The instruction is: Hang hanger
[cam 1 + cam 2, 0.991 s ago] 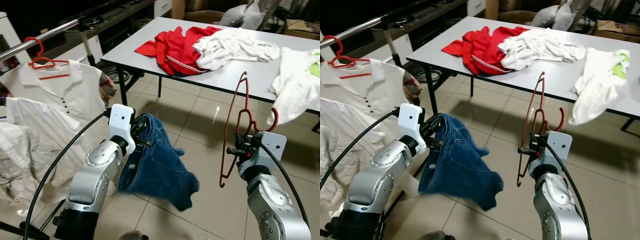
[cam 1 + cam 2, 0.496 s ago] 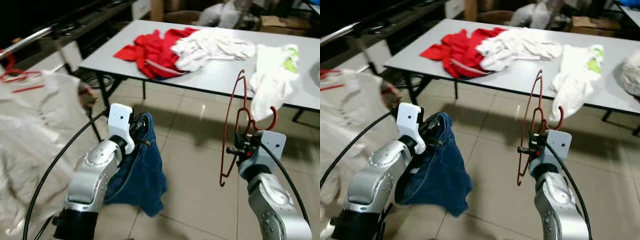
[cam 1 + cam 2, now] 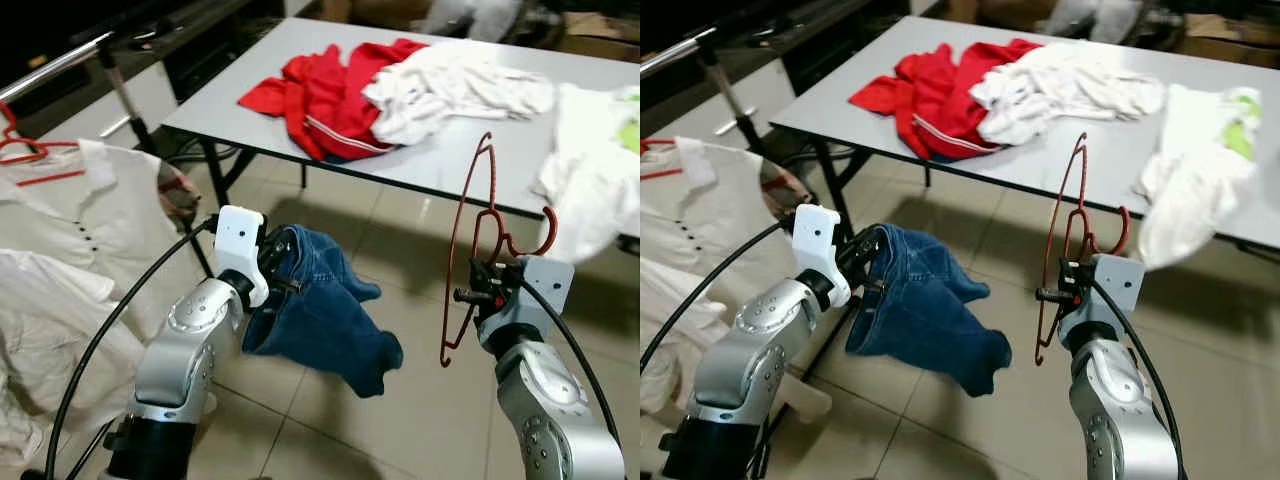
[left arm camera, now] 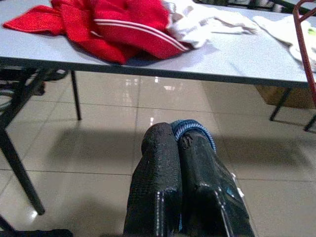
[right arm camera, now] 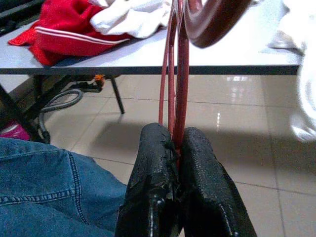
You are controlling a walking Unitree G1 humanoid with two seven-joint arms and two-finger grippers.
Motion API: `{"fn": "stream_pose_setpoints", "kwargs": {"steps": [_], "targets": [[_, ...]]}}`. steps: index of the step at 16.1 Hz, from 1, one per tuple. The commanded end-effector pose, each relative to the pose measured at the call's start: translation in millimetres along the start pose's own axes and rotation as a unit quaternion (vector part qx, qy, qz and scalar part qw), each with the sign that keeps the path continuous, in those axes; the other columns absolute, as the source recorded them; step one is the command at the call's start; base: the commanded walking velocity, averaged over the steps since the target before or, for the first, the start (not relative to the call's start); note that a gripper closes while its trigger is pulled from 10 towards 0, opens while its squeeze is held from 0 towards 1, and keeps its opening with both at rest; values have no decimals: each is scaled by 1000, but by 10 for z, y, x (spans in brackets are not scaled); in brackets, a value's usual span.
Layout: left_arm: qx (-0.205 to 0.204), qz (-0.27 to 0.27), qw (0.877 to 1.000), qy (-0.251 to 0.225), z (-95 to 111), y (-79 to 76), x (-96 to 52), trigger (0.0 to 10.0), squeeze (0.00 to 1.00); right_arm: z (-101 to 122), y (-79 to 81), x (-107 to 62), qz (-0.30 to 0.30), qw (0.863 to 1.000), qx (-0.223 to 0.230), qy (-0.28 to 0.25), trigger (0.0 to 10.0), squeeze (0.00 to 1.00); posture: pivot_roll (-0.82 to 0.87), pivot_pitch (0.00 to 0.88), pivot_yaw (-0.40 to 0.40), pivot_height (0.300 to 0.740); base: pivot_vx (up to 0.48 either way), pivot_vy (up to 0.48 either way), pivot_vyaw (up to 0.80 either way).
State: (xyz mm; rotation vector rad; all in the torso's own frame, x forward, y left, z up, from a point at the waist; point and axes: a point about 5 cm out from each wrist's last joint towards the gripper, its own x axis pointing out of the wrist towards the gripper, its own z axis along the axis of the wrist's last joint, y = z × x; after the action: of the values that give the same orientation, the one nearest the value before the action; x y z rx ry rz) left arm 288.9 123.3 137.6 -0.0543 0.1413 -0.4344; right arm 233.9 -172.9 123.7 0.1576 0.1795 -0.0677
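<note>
Hanger [image 3: 478, 235] pinched edge-on in my right hand [image 3: 481, 297]; left hand [image 3: 278, 272] clamps jeans [image 3: 325, 320] — thin grip, so the hanger may twist loose.

Both head views look forward and down from back in front of the grey table [image 3: 470, 150] — near enough that both arms reach into frame. Each wrist view sits low, close behind its own fingers, facing that table's underside edge and legs. All four share the red garment [image 4: 106, 27] — heaped on the tabletop.
</note>
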Motion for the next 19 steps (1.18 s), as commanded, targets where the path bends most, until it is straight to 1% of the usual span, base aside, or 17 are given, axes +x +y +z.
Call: {"fn": "stream_pose_setpoints", "kwargs": {"steps": [1,2,4,10,14,16,19], "targets": [[6,-4,1000,-24,104,-9,5,10000,0,-14,10,0,8,1000,-2,6,10000,0,40,0,42,740,349,0,-775],[6,-4,1000,-24,104,-6,5,10000,0,-17,17,1,11,1000,2,7,10000,0,40,0,42,740,349,0,-775],[5,-1,1000,-25,109,11,3,10000,0,11,31,8,19,1000,-9,0,10000,0,41,0,39,740,349,0,0],[7,-1,1000,-27,118,19,7,10000,0,25,34,22,24,999,-21,-5,10000,0,40,0,39,740,345,0,0],[8,-7,999,-30,140,12,12,10000,0,45,40,10,30,999,-19,-8,10000,0,39,0,43,740,342,0,-719],[10,-10,999,-31,150,8,10,10000,0,69,32,-5,33,999,-31,-13,10000,0,32,0,47,740,345,0,-800],[10,-17,999,-38,181,-29,-6,10000,0,129,-15,-27,44,997,-55,-19,10000,0,17,0,40,740,342,0,0]]}}
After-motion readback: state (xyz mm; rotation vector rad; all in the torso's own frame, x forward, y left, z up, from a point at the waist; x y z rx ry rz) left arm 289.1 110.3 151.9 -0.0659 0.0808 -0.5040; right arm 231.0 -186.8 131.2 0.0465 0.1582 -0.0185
